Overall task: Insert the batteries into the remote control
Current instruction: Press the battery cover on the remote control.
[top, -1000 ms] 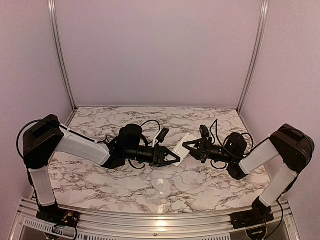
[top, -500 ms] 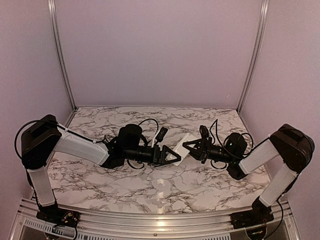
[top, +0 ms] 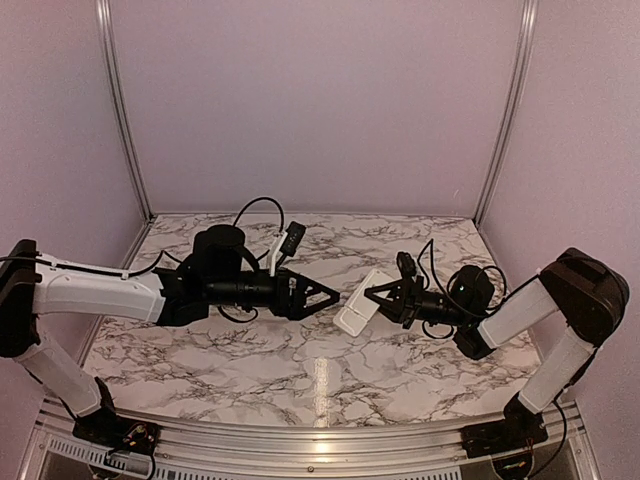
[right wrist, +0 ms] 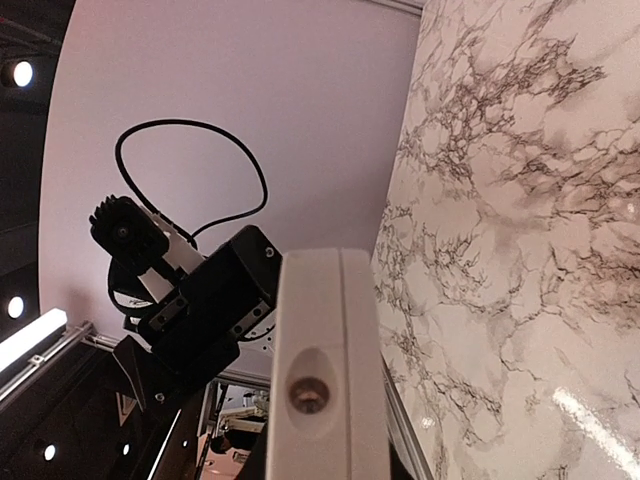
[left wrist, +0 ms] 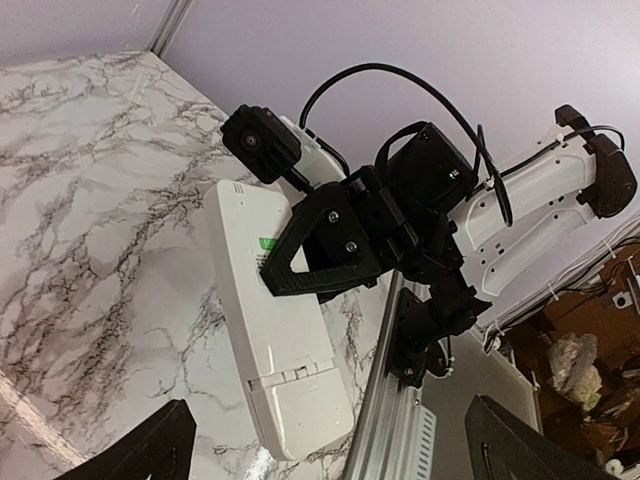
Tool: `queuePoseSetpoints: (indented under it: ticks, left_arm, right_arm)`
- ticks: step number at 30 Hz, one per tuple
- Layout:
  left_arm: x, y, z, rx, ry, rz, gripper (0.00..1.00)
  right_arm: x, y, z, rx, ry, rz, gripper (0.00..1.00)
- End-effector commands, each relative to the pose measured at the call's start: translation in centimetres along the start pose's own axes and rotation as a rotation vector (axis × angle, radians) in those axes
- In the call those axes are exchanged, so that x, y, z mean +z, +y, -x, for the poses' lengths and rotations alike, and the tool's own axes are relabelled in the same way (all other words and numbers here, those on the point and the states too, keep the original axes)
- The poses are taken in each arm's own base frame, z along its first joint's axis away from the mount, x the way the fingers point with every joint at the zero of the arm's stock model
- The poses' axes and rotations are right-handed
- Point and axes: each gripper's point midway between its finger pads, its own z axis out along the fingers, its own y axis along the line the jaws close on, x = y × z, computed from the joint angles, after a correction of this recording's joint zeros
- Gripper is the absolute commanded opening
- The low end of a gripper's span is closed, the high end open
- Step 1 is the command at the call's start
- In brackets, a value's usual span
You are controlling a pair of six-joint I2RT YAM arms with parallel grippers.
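Top external: right gripper (top: 373, 296) clamps the remote control (top: 355, 307) while left gripper (top: 326, 296) gapes wide nearby.

readable text: none in any of the three views
remote control (left wrist: 275, 330), white back face: one small green sticker (left wrist: 268, 243)
green sticker print: too small and blurred to make out any letters or numbers
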Motion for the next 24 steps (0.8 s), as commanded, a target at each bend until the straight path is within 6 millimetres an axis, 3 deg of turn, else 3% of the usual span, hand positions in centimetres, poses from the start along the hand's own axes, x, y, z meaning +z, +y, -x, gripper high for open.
queuePoseSetpoints:
  ticks: [1, 6, 12, 18, 24]
  left_arm:
    - [-3.7, 0.8, 0.9, 0.303, -0.023, 0.171, 0.99]
    - [-5.1, -0.2, -0.5, 0.620, 0.050, 0.278, 0.99]
    - [-4.2, -2.1, -3.4, 0.960, 0.150, 0.357, 0.98]
    - [-3.0, -4.1, -5.1, 1.168, 0.201, 0.321, 0.87]
    - [-1.5, -4.3, -7.2, 1.280, 0.287, 0.293, 0.65]
  right_arm:
    - [0.5, 1.3, -1.0, -0.056, 0.074, 0.037, 0.00]
    - [0.7, 1.4, -1.8, -0.062, 0.140, 0.037, 0.00]
    - [1.5, 1.4, -2.8, -0.058, 0.211, 0.023, 0.00]
    - [2.3, 1.1, -3.8, -0.049, 0.260, 0.011, 0.00]
    - [2.5, 1.0, -4.2, -0.037, 0.278, 0.010, 0.00]
